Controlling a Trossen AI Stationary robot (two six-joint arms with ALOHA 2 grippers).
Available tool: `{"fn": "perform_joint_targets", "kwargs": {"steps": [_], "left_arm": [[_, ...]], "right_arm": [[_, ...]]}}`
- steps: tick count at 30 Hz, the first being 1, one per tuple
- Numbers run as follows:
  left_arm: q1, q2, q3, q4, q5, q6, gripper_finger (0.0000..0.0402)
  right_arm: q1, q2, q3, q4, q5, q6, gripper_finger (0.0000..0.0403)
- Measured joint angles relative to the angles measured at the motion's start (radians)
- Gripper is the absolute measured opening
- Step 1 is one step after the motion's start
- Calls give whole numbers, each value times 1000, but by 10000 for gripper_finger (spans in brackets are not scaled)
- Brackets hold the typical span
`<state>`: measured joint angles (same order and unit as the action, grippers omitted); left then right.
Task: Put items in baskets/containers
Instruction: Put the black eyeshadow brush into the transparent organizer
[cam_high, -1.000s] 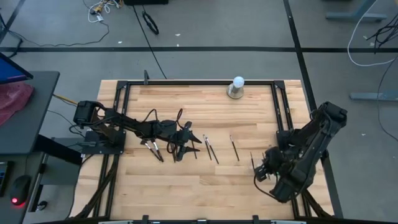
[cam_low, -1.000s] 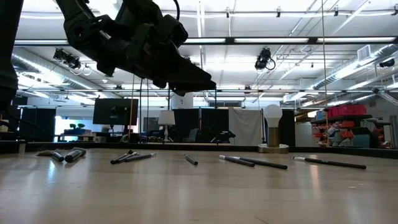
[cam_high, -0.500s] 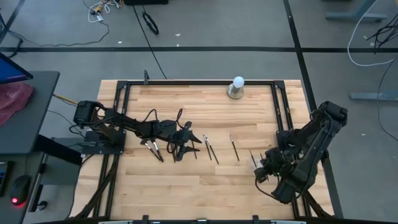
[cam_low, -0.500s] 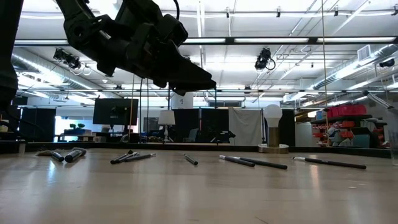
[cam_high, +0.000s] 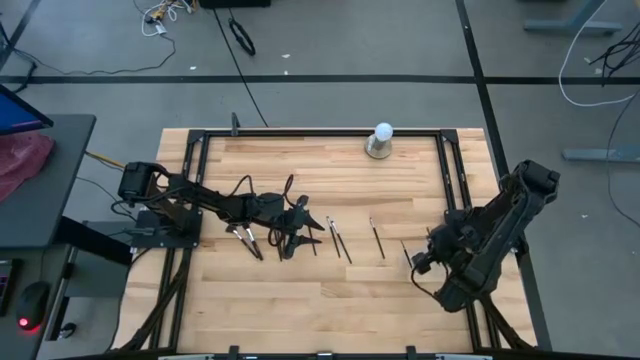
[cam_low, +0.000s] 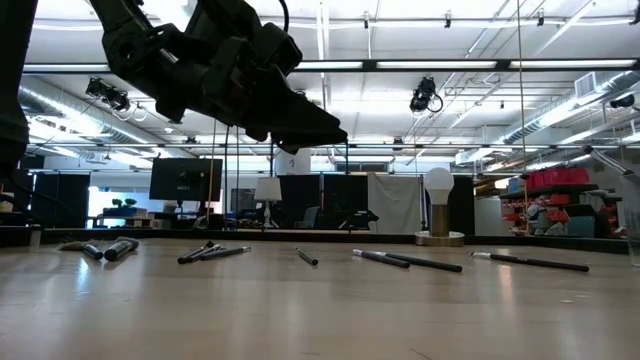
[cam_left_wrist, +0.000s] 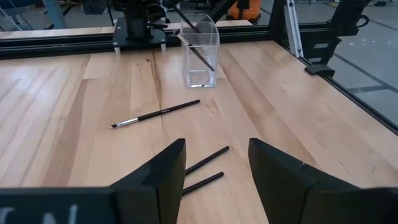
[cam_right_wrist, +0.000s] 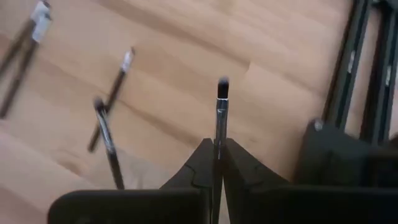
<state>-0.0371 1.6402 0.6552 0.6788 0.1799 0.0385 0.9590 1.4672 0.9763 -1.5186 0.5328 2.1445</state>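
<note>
Several thin dark makeup brushes lie flat on the wooden table, among them one (cam_high: 337, 238) and one (cam_high: 377, 237) in the high view. My left gripper (cam_left_wrist: 214, 171) (cam_high: 300, 225) is open and hovers over two brushes (cam_left_wrist: 205, 173); a third brush (cam_left_wrist: 155, 115) lies ahead of it. The clear organiser (cam_left_wrist: 200, 50) stands upright farther on, toward the table's right, with one brush (cam_left_wrist: 202, 56) leaning inside it. My right gripper (cam_right_wrist: 216, 149) (cam_high: 420, 263) is at the table's right side and is shut on a brush. My right gripper pinches the metal-and-dark handle (cam_right_wrist: 219, 127) of a brush between its two fingers. The brush lies along the fingers and sticks out past their ends, with its dark bristle tip (cam_right_wrist: 222, 84) leading. It is lifted clear of the table.
A white ball on a round metal base (cam_high: 381, 140) stands near the far edge. A black metal frame (cam_high: 300, 132) runs round the tabletop; its right rail (cam_right_wrist: 348, 68) is close to my right gripper. More brushes (cam_right_wrist: 111, 106) lie below the right gripper. Bare wood (cam_high: 330, 300) spans the near half.
My right gripper, still shut on the brush, has shifted a little toward the table's far edge. The left arm and the brushes on the table have stayed where they were.
</note>
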Motion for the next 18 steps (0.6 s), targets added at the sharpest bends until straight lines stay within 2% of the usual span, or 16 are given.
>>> {"fn": "perform_joint_targets", "kwargs": {"steps": [3, 7, 11, 16, 18], "left_arm": [[0, 0, 0, 0, 0, 1, 181], [0, 0, 0, 3, 0, 1, 181], [0, 0, 0, 3, 0, 0, 181], [0, 0, 0, 3, 0, 0, 181], [0, 0, 0, 3, 0, 1, 181]], "right_arm": [[4, -1, -6, 59, -58, -13, 19], [1, -1, -6, 122, -144, -16, 44], [-12, -15, -6, 140, -211, -14, 97], [-59, -79, 0, 143, -213, -32, 175], [-98, -104, 19, 156, -183, -75, 196]]}}
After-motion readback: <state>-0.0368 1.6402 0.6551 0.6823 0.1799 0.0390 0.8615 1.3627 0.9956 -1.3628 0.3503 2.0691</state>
